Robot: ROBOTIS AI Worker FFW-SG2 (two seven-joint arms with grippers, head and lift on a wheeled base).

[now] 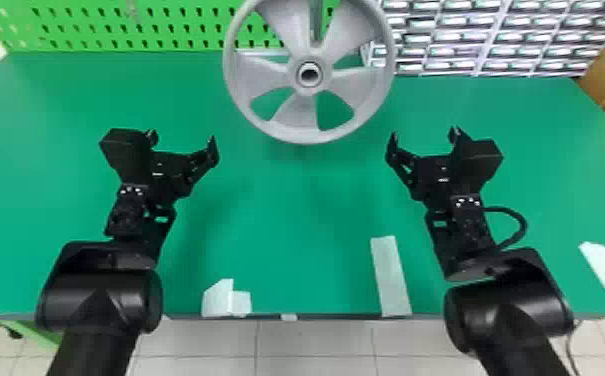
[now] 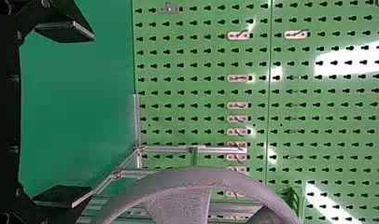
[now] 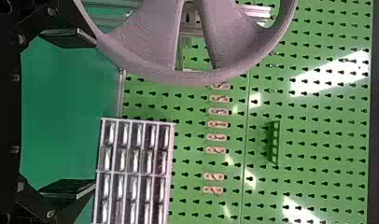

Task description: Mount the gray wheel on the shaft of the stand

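Two grippers stand wide apart at the fingers with nothing between them: the left gripper [image 1: 182,139] over the worktop [image 1: 296,215] on one side of the wheel [image 1: 297,116], the right gripper [image 1: 424,134] on the other, both nearer the robot than the rim and clear of it. The wheel is upright, facing the robot, in front of the stand [image 2: 215,149]; since no gripper bears it, it is probably already on the shaft, and the step in hand looks like checking the seat and moving off. If it needs to go deeper, press evenly on both sides of the hub [image 1: 310,89], straight along the axis; a push on one edge of the rim could cock it and make it bind. If it is home, draw both arms straight back towards the robot before swinging them, so that no finger catches a spoke.

The shaft itself is hard to make out: the bore is dark, and how far the wheel has gone on cannot be told. Its top is cut off in the head view, and the wrist views each take in only part of the rim. Much of the stand lies behind the spokes, so how it meets the hub is hidden.
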